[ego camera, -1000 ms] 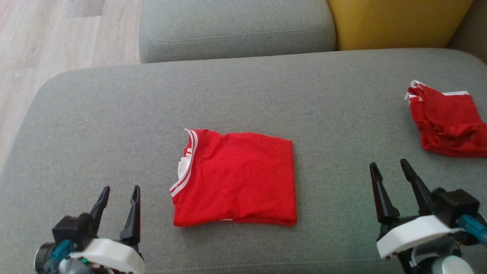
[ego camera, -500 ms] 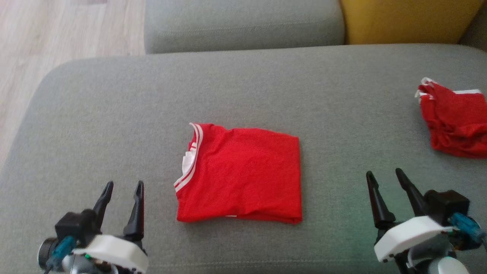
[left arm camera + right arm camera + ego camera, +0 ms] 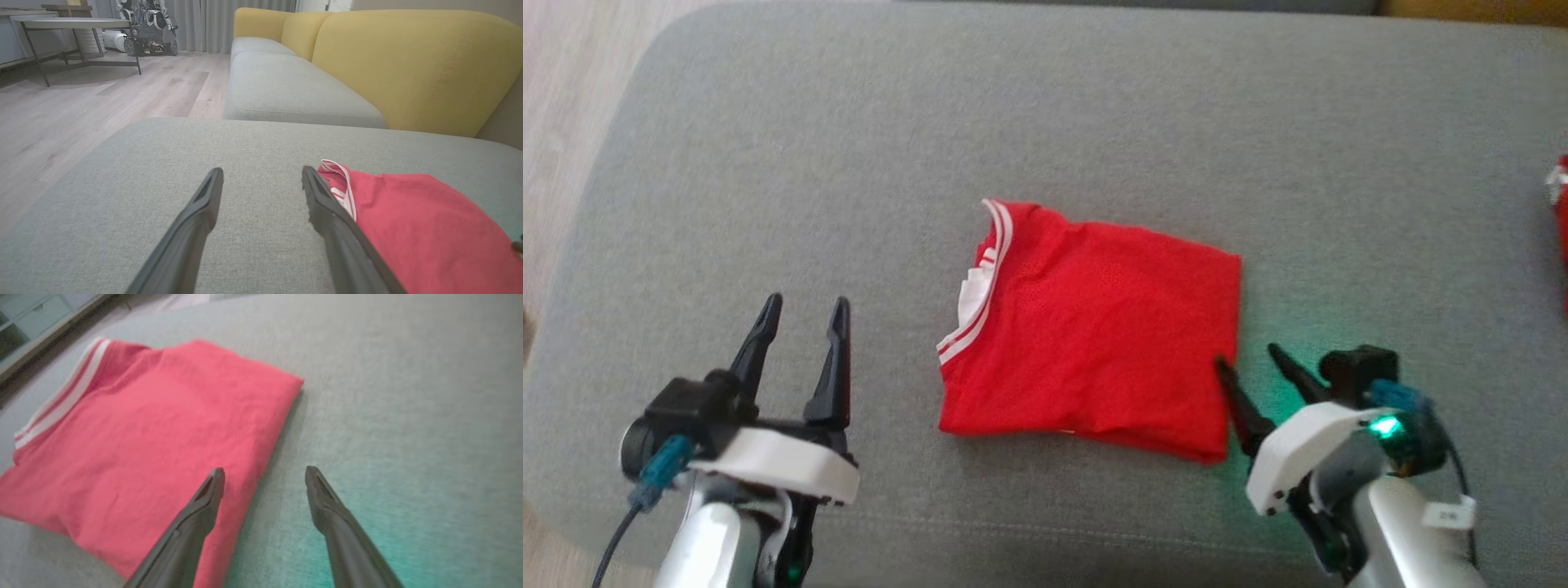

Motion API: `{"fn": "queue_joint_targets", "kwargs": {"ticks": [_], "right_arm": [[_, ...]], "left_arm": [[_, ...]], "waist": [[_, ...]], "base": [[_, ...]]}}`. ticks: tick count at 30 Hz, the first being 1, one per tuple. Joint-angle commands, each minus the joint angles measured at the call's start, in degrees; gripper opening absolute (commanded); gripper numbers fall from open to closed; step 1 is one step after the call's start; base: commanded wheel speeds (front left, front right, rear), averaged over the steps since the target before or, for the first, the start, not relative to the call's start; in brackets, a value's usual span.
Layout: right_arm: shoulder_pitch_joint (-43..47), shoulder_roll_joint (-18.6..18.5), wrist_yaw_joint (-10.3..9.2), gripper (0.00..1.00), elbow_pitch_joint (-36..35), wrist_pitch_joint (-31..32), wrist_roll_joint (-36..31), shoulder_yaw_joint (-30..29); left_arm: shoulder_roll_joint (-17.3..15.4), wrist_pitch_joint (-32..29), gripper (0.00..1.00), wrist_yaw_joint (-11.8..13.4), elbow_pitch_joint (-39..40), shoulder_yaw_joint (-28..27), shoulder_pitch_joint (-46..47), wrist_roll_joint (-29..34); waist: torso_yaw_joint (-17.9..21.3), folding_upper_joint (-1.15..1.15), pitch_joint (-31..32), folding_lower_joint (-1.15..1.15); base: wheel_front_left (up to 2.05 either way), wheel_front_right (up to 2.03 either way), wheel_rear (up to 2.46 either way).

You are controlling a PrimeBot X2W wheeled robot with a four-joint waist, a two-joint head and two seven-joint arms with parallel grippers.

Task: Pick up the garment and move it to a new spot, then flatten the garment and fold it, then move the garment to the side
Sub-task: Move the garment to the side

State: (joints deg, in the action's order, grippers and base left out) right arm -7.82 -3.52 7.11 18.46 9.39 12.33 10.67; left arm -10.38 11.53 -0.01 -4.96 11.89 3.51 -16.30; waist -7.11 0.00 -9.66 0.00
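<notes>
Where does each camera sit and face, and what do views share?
Head view: on head, facing down at folded red fabric garment on grey upholstered cushion; left end effector, right end effector show.
Left wrist view: on left wrist, facing across cushion toward yellow sofa backrest; own fingers.
Right wrist view: on right wrist, facing garment's edge; own fingers.
All share garment.

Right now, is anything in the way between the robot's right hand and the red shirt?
No, nothing visible is in the way. The right gripper is open right at the edge of the red shirt, with one finger over the cloth and the other over the grey sofa cushion.
</notes>
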Motion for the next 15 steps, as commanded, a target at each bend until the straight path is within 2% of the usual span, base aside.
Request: {"fn": "queue_joint_targets", "kwargs": {"ticks": [1, 6, 7, 8, 9, 15], "right_arm": [[-2.8, 0.4, 0.37, 1.0, 0.2, 0.5, 0.6, 2.3], [-5.5, 0.5, 0.37, 1.0, 5.2, 2.8, 2.2, 4.8], [-5.9, 0.5, 0.37, 0.6, 5.5, 2.6, 2.6, 5.2], [-6.3, 0.5, 0.37, 0.07, 5.8, 2.3, 2.9, 5.5], [-6.7, 0.5, 0.37, 0.0, 6.1, 2.2, 3.1, 5.7], [-8.4, 0.2, 0.37, 0.0, 5.3, 0.5, 3.8, 6.7]], "left_arm": [[-0.4, 1.0, 1.0, -0.2, 1.4, -1.8, 3.5, 0.2], [-0.1, 2.0, 1.0, -0.4, 0.4, -1.4, 5.0, 0.7], [-0.1, 2.2, 1.0, -0.4, 0.3, -1.4, 5.2, 0.7], [-0.1, 2.3, 1.0, -0.4, 0.2, -1.4, 5.4, 0.7], [-0.1, 2.4, 1.0, -0.4, 0.1, -1.4, 5.6, 0.8], [-0.3, 2.8, 1.0, -0.2, 0.3, -1.8, 5.7, 0.8]], "waist": [[-1.3, 0.0, -1.7, 0.0], [-1.4, 0.0, -2.7, 0.0], [-1.3, 0.0, -2.8, 0.0], [-1.1, 0.0, -2.8, 0.0], [-0.8, 0.0, -2.8, 0.0], [1.3, 0.0, -3.0, 0.0]], "base": [[0.0, 0.0, 0.0], [0.0, 0.0, 0.0], [0.0, 0.0, 0.0], [0.0, 0.0, 0.0], [0.0, 0.0, 0.0], [0.0, 0.0, 0.0]]}}
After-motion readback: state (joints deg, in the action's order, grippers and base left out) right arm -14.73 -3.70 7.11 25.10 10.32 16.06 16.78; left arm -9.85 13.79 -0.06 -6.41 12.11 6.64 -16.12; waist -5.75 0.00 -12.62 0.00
